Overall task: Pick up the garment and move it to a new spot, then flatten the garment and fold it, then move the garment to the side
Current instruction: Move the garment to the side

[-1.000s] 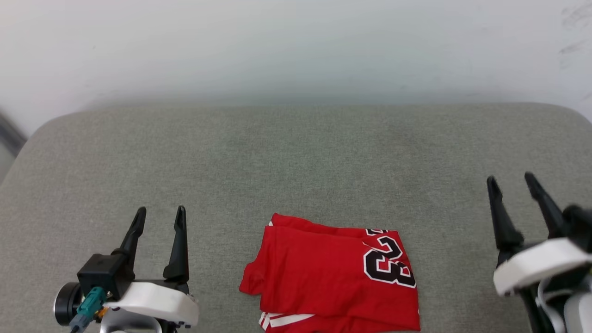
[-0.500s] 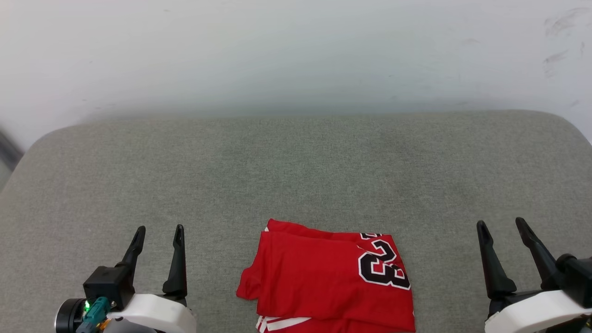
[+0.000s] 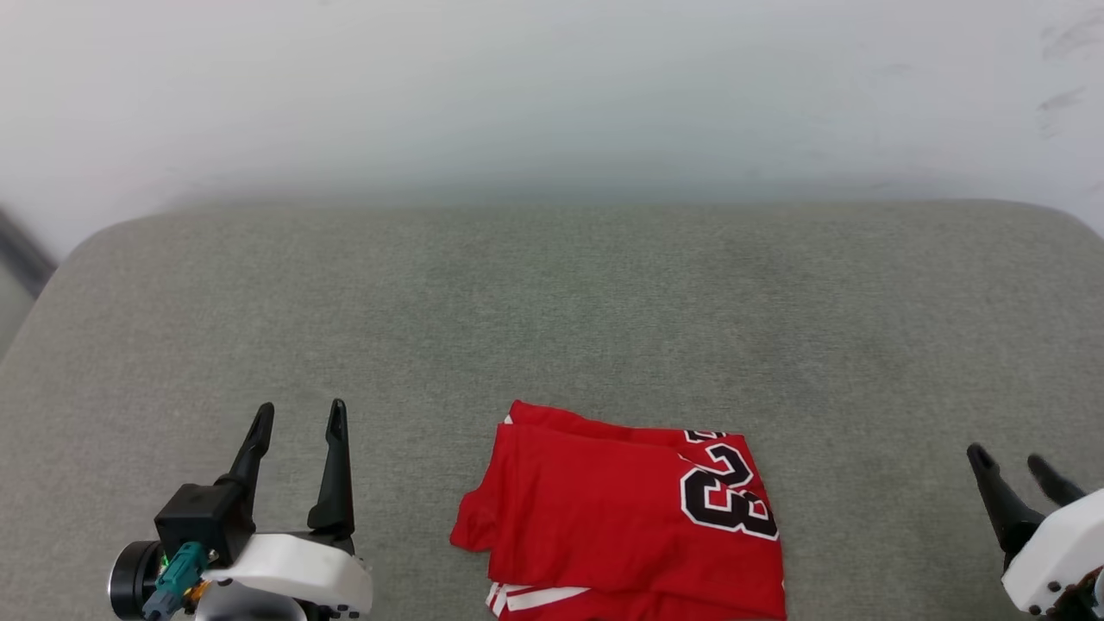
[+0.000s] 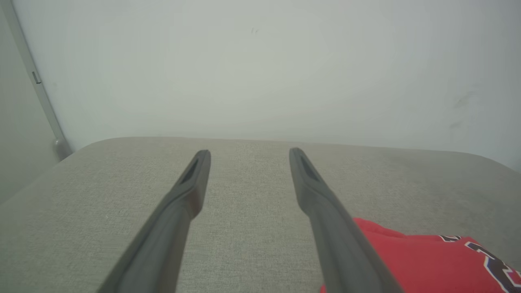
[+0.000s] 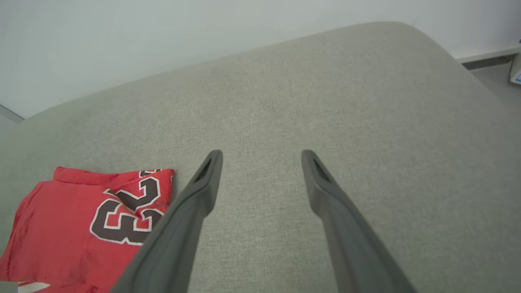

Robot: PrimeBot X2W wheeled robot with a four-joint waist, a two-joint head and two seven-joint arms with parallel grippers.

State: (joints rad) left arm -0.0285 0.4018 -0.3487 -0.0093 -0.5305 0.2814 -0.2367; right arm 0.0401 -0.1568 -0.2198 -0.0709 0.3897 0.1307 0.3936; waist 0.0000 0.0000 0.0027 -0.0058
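Observation:
The garment (image 3: 604,517), a red jersey folded into a rough rectangle with a black "23" at its right end and striped white trim at its near edge, lies on the grey cushion near the front middle. It also appears low right as the garment (image 4: 427,260) in the left wrist view and low left as the garment (image 5: 85,228) in the right wrist view. My left gripper (image 3: 299,412) stands open to its left, empty, clear of the fabric. My right gripper (image 3: 1005,460) is open at the far right, empty, well apart from the jersey.
The grey padded surface (image 3: 552,302) stretches wide behind and beside the jersey, with rounded back corners. A pale wall (image 3: 552,86) rises right behind it. A floor strip and a baseboard (image 5: 484,59) show past the cushion's right corner.
My right gripper has drawn back toward the lower right corner, so less of it shows. The head camera shifted a little. Left gripper and jersey stay put.

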